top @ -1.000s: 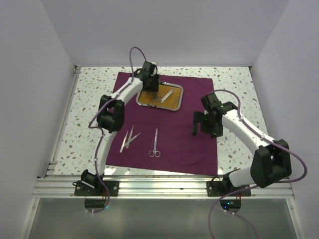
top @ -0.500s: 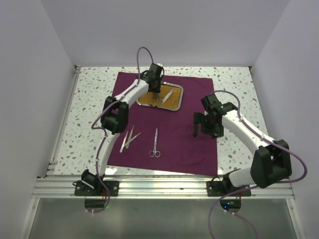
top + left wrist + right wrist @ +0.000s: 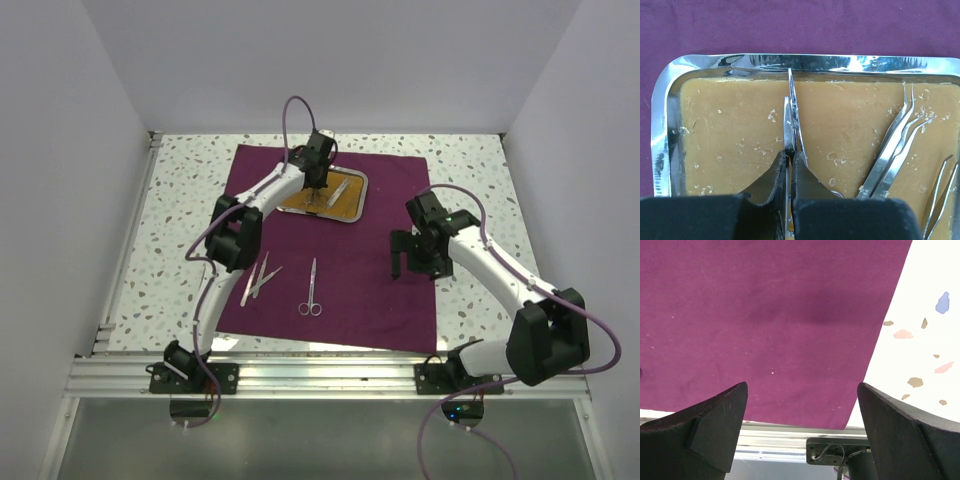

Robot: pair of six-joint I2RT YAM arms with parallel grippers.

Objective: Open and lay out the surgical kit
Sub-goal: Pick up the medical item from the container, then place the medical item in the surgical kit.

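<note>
Now the left gripper [image 3: 789, 162] is clamped on a slim tool [image 3: 793, 112] in the tray [image 3: 790, 61], at the cloth's [image 3: 370, 280] 12 o'clock. Lift vertically, clearing rim and tweezers [image 3: 890, 155]. The right gripper [image 3: 801, 390] hangs wide at 3 o'clock.

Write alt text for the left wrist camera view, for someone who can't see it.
The left gripper is shut on a silver instrument inside the steel tray, over its amber-brown lining. Other silver forceps lie at right; purple cloth lies beyond the tray.
</note>
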